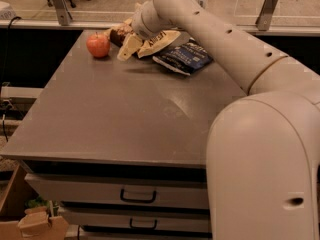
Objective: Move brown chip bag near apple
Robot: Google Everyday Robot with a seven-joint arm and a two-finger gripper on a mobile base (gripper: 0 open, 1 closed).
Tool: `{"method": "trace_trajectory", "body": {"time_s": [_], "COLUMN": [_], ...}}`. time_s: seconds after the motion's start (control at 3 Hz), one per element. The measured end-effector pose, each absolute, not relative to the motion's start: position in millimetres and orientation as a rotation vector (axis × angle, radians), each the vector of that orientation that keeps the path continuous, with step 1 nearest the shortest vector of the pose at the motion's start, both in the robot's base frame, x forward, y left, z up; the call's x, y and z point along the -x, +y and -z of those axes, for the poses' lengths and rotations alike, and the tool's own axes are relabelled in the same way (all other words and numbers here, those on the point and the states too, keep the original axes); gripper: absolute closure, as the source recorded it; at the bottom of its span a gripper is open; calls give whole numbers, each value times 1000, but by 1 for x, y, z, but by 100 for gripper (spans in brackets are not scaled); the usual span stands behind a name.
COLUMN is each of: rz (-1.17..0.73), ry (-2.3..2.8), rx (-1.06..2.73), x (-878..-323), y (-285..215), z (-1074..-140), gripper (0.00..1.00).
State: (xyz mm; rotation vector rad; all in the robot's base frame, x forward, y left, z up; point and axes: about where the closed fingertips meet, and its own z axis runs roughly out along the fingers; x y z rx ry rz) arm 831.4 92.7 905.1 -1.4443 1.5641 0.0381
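**Item 1, brown chip bag.** The brown chip bag (152,40) is at the far end of the table (125,114), resting on the surface. It is crumpled and tilted. 1 cream-yellow gripper finger points down toward the tabletop, and a soft shadow lies on the table beneath it. The dark brown middle shows at the bag's apple-side end.

**Item 2, gripper.** The gripper (131,31) is at the far end of the table, directly over the bag. It is fully open. It holds nothing.

**Item 3, apple.** The apple (98,45) stands upright on the table near the far corner, on the view's left. The bag's near end is just beside it. Whether the 2 touch cannot be told.

**Item 4, other objects.**
- A dark blue bag (182,58) lies flat on the table on the other side of the brown bag from the apple. Its upper edge is partly under the brown bag and the arm (225,49).
- The white arm runs from the robot's bulky body (265,169), in the near right of the view, diagonally across to the far end of the table.
- Below the tabletop are 2 drawers, the upper drawer (75,189) with a dark handle (137,196).
- A cardboard box (35,224) sits on the floor at the lower left.
- 2 metal posts, 1 (60,4) at the left, stand beyond the table.
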Motion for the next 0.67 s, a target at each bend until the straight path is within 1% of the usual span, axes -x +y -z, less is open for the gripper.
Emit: {"method": "trace_trajectory", "body": {"time_s": [0.33, 0.67], "rz": [-89, -122], "ry": [1469, 1320], "rx": [1361, 1272], "x": [-819, -782], "y": [65, 24], "z": [-945, -1004], "gripper": [0, 0]}}
